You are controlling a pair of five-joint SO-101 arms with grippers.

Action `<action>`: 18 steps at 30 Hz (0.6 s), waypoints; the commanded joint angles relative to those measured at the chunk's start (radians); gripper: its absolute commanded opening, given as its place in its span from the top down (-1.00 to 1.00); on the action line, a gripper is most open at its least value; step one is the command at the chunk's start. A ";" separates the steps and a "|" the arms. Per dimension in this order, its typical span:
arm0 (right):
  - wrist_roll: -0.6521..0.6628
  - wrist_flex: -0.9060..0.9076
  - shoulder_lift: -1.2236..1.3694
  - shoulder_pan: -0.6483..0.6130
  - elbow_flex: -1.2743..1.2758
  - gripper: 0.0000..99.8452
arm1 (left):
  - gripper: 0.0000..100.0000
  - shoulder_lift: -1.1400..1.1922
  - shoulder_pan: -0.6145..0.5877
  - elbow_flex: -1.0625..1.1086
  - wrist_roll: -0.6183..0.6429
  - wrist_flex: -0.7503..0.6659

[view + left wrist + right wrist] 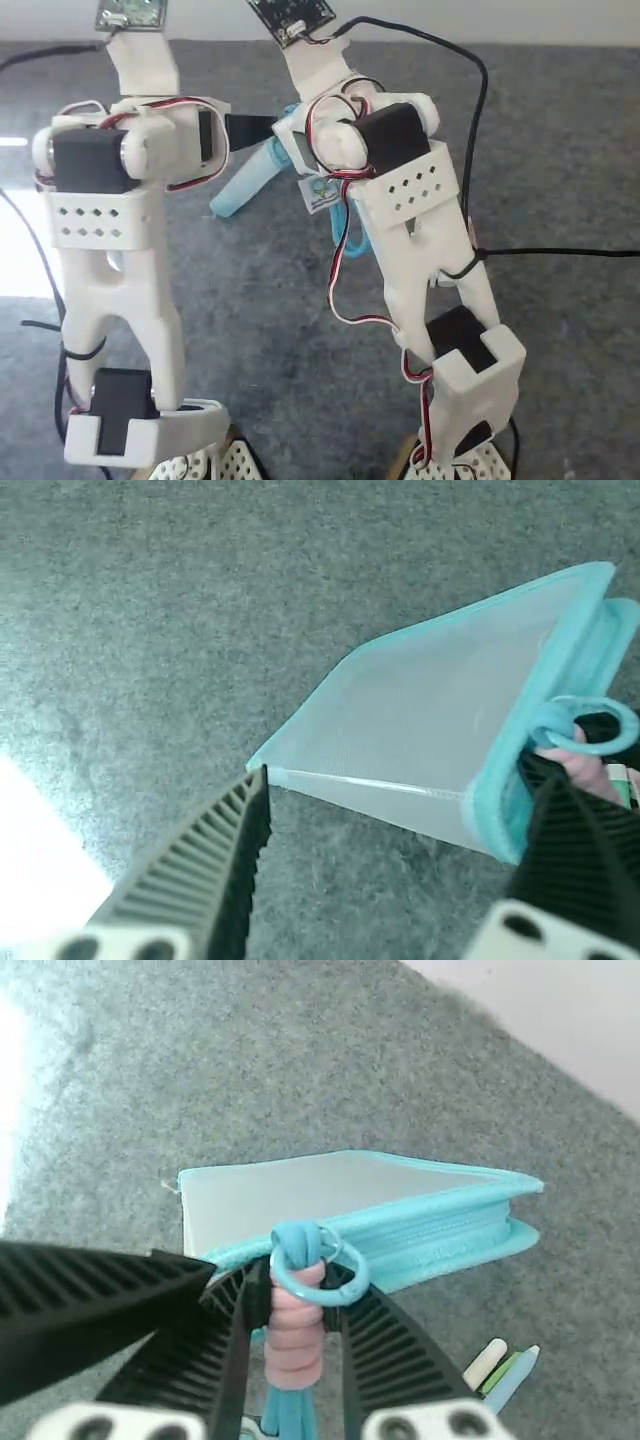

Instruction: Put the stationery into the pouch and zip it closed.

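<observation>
Pouch: light blue with a translucent face, hanging tilted above the grey table. From overhead the pouch sits between the two arms.

Right gripper: jaws clamped on the pink pull, which hangs from the blue ring at the pouch's zip edge.

Left gripper: jaws wide apart, gripping nothing, one finger on either side of the pouch's near edge. Cannot tell whether they touch it.

Loose stationery: a pale stick and a green-blue pen on the table, near the pouch and outside it.

Writing: a small tag beside the right arm's wrist carries print too small to read.
</observation>
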 commanded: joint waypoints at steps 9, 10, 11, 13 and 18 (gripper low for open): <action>-0.052 -0.068 -0.008 0.059 -0.048 0.99 | 0.23 -0.216 -0.026 0.133 -0.005 0.011; -0.052 -0.068 -0.008 0.059 -0.048 0.99 | 0.23 -0.216 -0.026 0.133 -0.005 0.006; -0.054 -0.064 -0.008 0.054 -0.048 0.99 | 0.23 -0.216 -0.026 0.134 -0.005 0.003; -0.054 -0.061 -0.008 0.035 -0.046 0.99 | 0.23 -0.215 -0.018 0.136 0.000 0.002; -0.071 -0.053 -0.008 -0.007 -0.049 0.99 | 0.23 -0.215 0.021 0.143 0.003 -0.028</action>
